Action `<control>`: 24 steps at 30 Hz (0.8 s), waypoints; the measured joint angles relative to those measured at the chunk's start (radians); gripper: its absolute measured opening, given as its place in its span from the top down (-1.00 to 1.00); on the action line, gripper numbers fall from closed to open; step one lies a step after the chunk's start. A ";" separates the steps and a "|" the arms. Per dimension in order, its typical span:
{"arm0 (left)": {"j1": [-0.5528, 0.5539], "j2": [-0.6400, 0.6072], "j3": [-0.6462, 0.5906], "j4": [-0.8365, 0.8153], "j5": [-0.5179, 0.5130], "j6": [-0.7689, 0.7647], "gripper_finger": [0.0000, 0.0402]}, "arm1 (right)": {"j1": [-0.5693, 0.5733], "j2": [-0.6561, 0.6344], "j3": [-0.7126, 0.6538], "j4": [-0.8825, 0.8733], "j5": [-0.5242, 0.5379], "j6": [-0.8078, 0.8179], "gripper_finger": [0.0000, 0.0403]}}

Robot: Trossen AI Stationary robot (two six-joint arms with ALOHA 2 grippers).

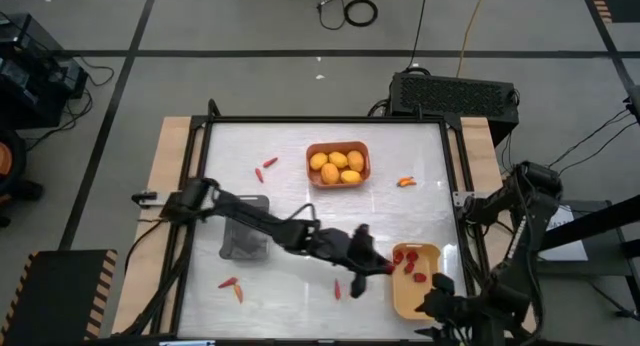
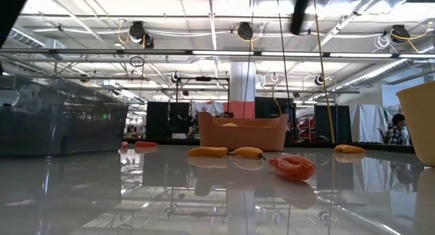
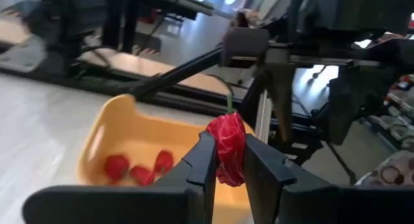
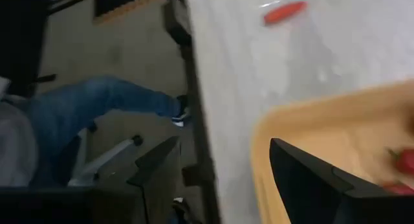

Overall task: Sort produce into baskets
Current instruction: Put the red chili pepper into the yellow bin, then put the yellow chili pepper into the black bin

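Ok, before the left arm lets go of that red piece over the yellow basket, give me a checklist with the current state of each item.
1. Grip: left gripper shut on the red berry, pinched between both fingers. Ok.
2. Position: in the high view the gripper sits at the yellow basket's left edge, not clearly over its floor. Cannot tell.
3. Right bin: red berries already lie in this basket. Ok.
4. Room inside: bare yellow floor shows beside those berries. Ok.
5. Right gripper: open, empty, hanging at the basket's table-edge end. Clearance cannot tell.
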 joint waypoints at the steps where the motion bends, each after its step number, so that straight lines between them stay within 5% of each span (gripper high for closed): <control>1: 0.004 0.034 0.041 -0.001 0.010 0.011 0.67 | 0.014 0.001 0.000 -0.025 0.013 0.025 -0.12; 12: 0.002 0.294 0.341 0.015 -0.031 0.081 0.64 | 0.140 0.001 0.000 -0.199 0.178 0.135 -0.12; 20: -0.001 0.313 0.355 0.009 -0.060 0.139 0.22 | 0.156 0.006 0.000 -0.240 0.235 0.124 -0.12; 24: -0.001 0.312 0.355 -0.008 -0.054 0.140 0.07 | 0.154 0.037 0.000 -0.267 0.347 0.106 -0.12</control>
